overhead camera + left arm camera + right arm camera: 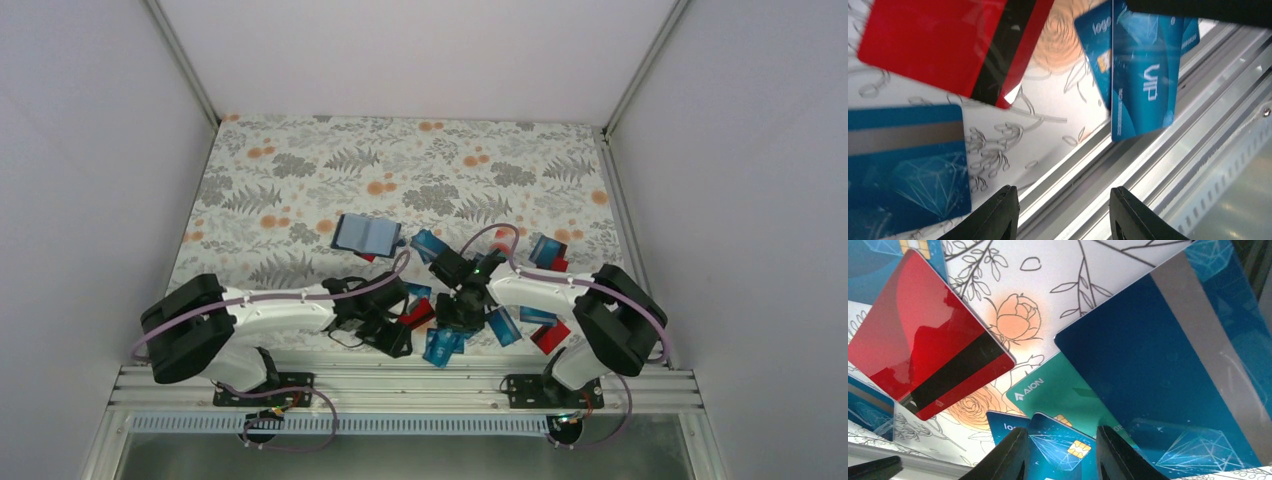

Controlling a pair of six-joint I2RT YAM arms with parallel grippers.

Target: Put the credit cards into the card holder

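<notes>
On my overhead feed the holder (365,235) lay on the table (300,170), a little left of centre and apart from both arms. The cards (503,326) were scattered below and to the right of it. Most were bunched in the lower middle of the frame by the rail (400,385), with a few more at right centre.

My left gripper (1064,215) was released, jaws apart with nothing between them, at the bottom of its view over the table's edge. That view had a red card (943,45) in the upper left and a VIP card (1148,80) in the upper right, jutting out over the rail.

My right gripper (1060,457) stood over the pile, its fingers (1008,455) on either side of a blue card (1060,442) at the bottom of its frame. A teal card (1048,390) lay just above that one. I could not tell whether the fingers were pinching the blue card or only straddling it.
</notes>
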